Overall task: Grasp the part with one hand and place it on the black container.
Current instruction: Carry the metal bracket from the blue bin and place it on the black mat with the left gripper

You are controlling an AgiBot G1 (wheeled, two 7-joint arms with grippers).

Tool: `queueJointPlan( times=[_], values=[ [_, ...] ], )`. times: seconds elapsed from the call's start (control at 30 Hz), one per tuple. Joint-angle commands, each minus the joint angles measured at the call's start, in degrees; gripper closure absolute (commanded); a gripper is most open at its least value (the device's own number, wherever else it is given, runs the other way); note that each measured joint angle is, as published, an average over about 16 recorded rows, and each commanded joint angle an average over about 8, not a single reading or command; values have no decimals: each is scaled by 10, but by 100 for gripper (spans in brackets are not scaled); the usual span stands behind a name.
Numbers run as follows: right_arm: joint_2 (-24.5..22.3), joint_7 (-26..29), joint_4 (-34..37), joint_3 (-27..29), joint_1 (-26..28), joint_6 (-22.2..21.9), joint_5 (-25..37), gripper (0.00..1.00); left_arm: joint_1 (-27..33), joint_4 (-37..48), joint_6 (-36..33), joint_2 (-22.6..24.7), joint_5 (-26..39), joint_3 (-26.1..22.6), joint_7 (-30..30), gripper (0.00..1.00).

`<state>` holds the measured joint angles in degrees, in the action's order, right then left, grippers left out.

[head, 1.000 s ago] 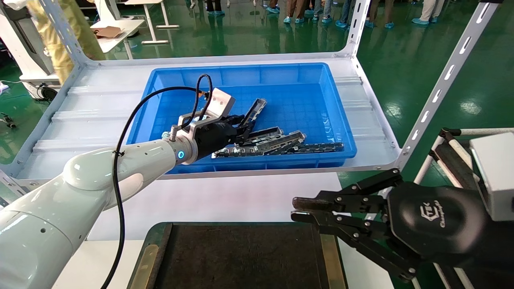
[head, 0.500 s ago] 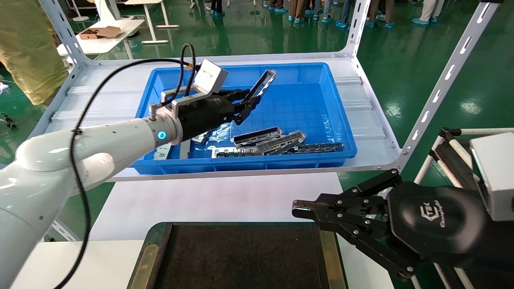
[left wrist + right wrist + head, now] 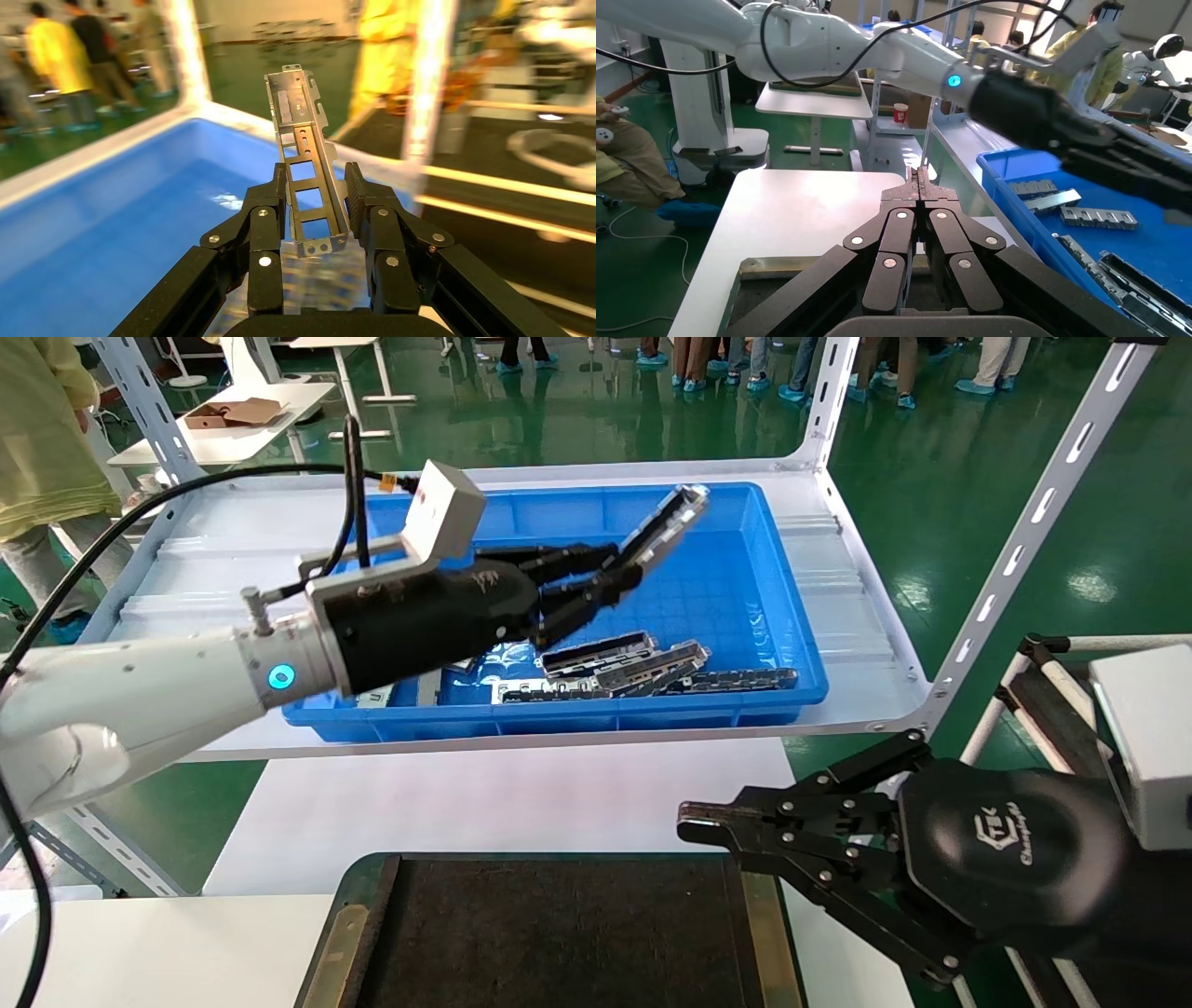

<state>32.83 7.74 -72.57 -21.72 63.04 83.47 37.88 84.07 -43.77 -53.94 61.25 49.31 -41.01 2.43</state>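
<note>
Reaching in from the left edge of the head view, the left gripper [image 3: 622, 581] hangs above the blue bin [image 3: 782, 617], its fingers [image 3: 358, 193] clamped on the part [image 3: 667, 528]. The part sits at upper centre of the frame, held by its lower end, tilted up and to the right, clear of the bin floor. More metal strips [image 3: 643, 671] lie along the bin's near wall, centre frame. The bin rests on a grey shelf [image 3: 866, 617]. The black container [image 3: 559, 933] occupies the lower centre, on a white table [image 3: 484, 798]. The right gripper [image 3: 694, 826] is at lower right, over the container's right edge, fingers pressed together on nothing.
</note>
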Motion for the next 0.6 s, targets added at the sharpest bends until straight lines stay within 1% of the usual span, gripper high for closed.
queueJointPlan(
  times=[0.03,0.17,0.37,0.5,0.6],
  values=[
    [0,0,0,0,0,0,0,100,-13,-30,-20,-17,-10,1,12,100],
    [0,0,0,0,0,0,0,100,-48,-115,-22,-53,-21,2,35,100],
    [0,0,0,0,0,0,0,100,-99,-227,-5,-100,-26,-1,67,100],
    [0,0,0,0,0,0,0,100,-132,-287,7,-127,-27,-6,83,100],
    [0,0,0,0,0,0,0,100,-157,-317,14,-142,-30,-8,86,100]
  ],
)
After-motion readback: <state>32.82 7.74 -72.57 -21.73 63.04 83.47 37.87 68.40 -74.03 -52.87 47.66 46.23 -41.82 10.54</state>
